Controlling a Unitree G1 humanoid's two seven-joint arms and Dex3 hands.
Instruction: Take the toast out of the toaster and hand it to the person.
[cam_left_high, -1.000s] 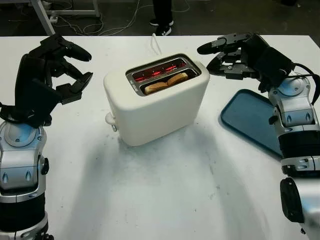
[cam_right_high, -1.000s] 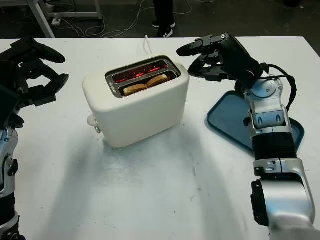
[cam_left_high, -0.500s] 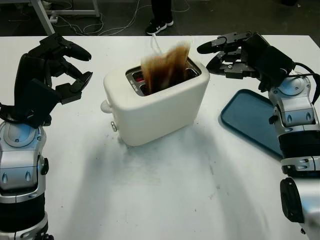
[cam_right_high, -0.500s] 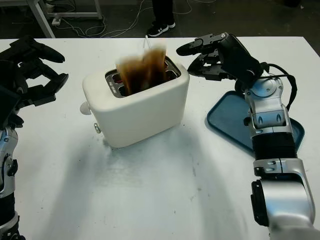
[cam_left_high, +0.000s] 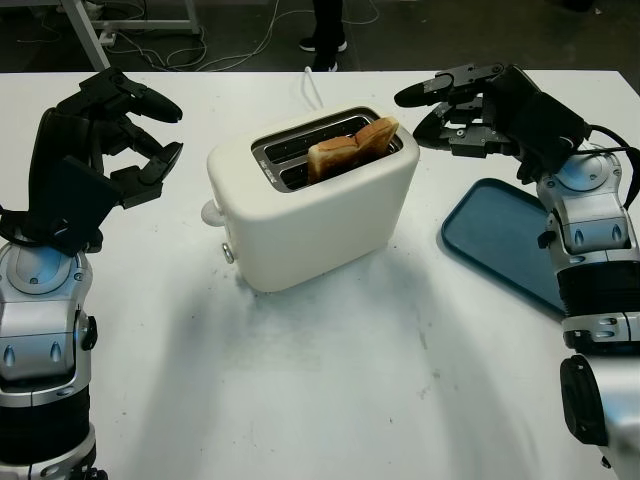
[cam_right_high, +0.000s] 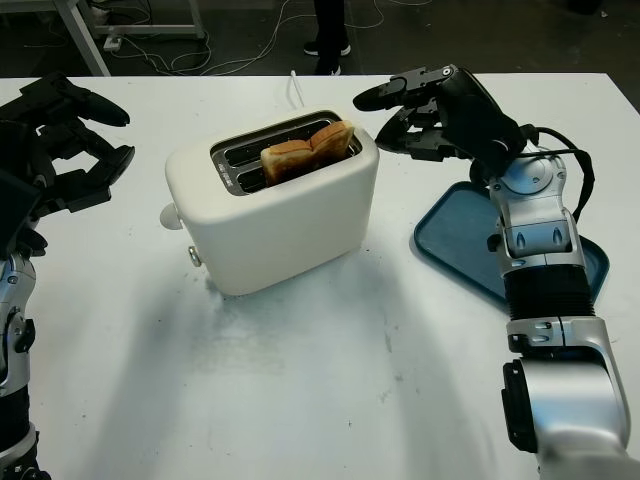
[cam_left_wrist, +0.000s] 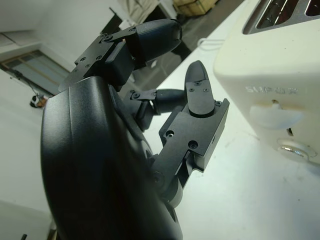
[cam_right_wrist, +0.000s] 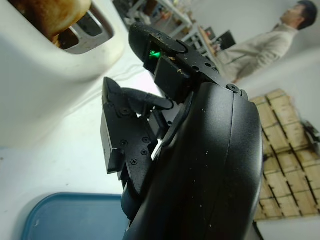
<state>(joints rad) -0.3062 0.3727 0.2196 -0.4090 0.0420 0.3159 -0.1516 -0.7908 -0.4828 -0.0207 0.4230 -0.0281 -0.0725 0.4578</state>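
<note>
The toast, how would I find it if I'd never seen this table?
Look at the middle of the white table for the cream toaster. The toast pokes up from its nearer slot, golden brown with darker crusts, the one browned thing among white, black and blue.

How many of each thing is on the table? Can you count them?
Toaster: 1
Toast: 1 slice, sticking up out of the toaster
Blue tray: 1
Robot hands: 2, left hand and right hand, both open
Total: 5
</note>
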